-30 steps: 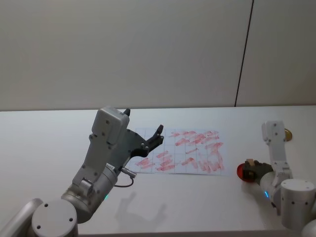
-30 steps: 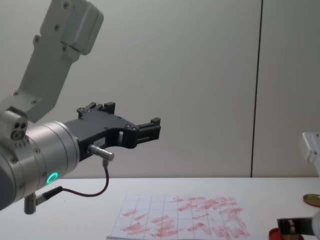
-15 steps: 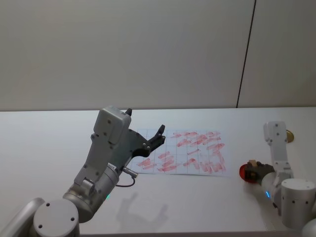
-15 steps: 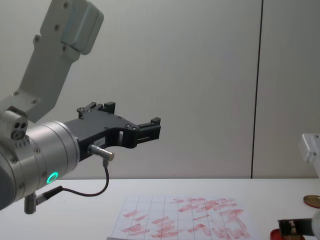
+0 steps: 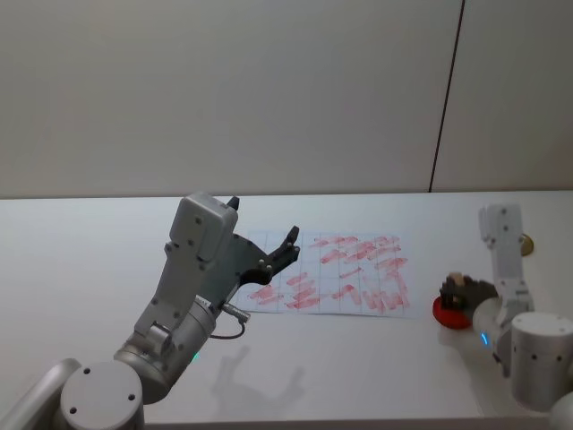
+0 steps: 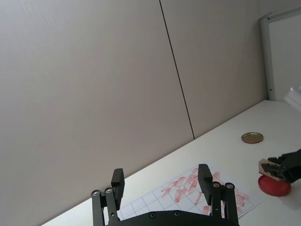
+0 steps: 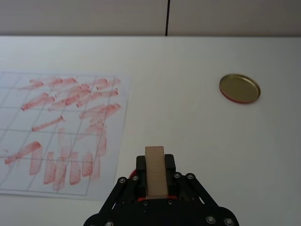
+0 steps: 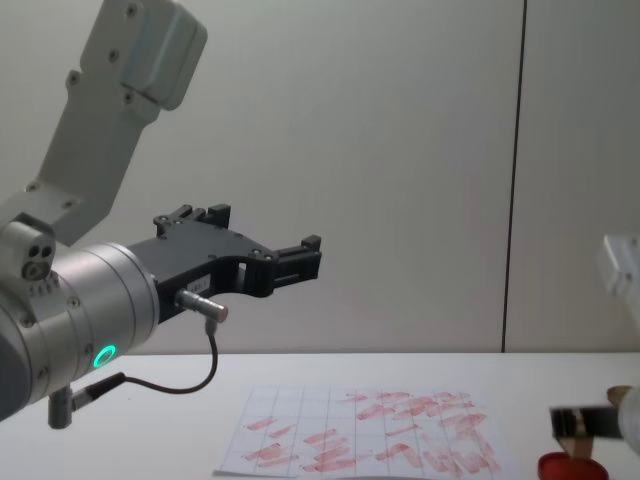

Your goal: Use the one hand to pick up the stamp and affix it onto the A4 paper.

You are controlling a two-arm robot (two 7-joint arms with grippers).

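From the head: carry the stamp [image 5: 455, 281], pinched in the right gripper [image 5: 462, 290] just above the red ink pad [image 5: 448, 313], leftward to the A4 paper [image 5: 336, 273] lying near; leave the left gripper [image 5: 286, 244] parked, raised on the paper's left side. From the left wrist: parked with fingers spread wide. From the right wrist: keep the stamp upright, aim for a bare grid cell, press down flat. From the chest: higher than a second ago, now lifted clear of the pad.
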